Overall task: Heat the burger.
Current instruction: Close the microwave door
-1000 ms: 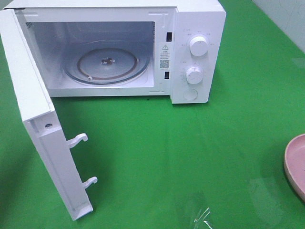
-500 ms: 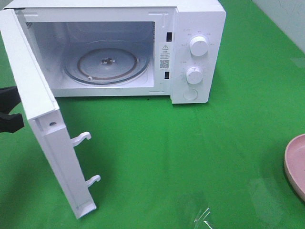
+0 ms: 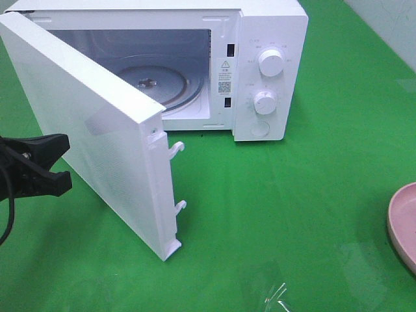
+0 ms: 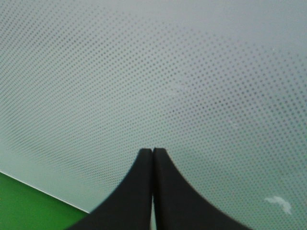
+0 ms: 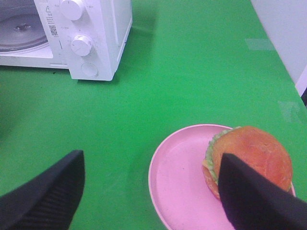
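On the green surface (image 3: 292, 195), the white microwave (image 3: 270, 65) is seen with its door (image 3: 97, 143) partly swung across the cavity, and the left claw (image 4: 152, 152) is clenched empty, its tips set against the door's dotted outer face. Well to the right of the oven, the burger (image 5: 252, 160) is seen on the pink plate (image 5: 180, 182), beneath the released right claw (image 5: 148, 196), whose jaws are spread wide with nothing held

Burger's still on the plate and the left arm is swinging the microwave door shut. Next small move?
Probably keep pushing the microwave door shut with the closed left gripper. The door is half closed, pushed from outside, while the turntable is bare and the burger sits on the pink plate under the open right gripper.
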### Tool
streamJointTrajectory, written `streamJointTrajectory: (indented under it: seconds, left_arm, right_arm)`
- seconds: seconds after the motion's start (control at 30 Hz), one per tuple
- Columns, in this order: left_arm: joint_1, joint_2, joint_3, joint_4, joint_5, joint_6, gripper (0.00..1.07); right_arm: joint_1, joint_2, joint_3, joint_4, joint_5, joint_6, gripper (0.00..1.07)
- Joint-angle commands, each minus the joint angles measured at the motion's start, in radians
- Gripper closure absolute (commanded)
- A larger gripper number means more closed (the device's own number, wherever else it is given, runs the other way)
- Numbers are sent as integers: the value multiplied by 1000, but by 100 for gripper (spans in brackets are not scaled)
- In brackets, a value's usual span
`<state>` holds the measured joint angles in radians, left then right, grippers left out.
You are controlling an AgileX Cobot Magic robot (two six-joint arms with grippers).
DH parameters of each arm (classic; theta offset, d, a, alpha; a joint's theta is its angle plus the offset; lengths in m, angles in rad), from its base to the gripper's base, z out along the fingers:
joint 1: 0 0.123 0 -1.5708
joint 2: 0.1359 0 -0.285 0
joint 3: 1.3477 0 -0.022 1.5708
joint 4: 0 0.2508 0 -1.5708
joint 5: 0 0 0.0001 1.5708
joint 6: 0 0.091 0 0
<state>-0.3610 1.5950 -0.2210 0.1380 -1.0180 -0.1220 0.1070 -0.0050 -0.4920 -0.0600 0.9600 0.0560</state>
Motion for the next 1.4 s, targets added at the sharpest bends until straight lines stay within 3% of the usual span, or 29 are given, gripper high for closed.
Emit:
streamJointTrajectory:
  seconds: [0.03,0.17,0.9,1.27,1.4]
  left_arm:
    - [-30,16,-14,-69,-26,27,107]
    - [-89,52,-71,-80,-21,31,107]
    - [-137,180,-408,-108,199,34,107]
    - [-210,266,-581,-127,298,38,107]
    - [-237,308,-650,-178,319,38,107]
  right_arm:
    - [-5,-26,2,0,-1,-7,31]
    - [-5,-26,2,0,-1,-7,31]
    - [-5,-26,2,0,-1,-7,31]
    - [-5,-26,2,0,-1,-7,31]
    - [-5,-26,2,0,-1,-7,31]
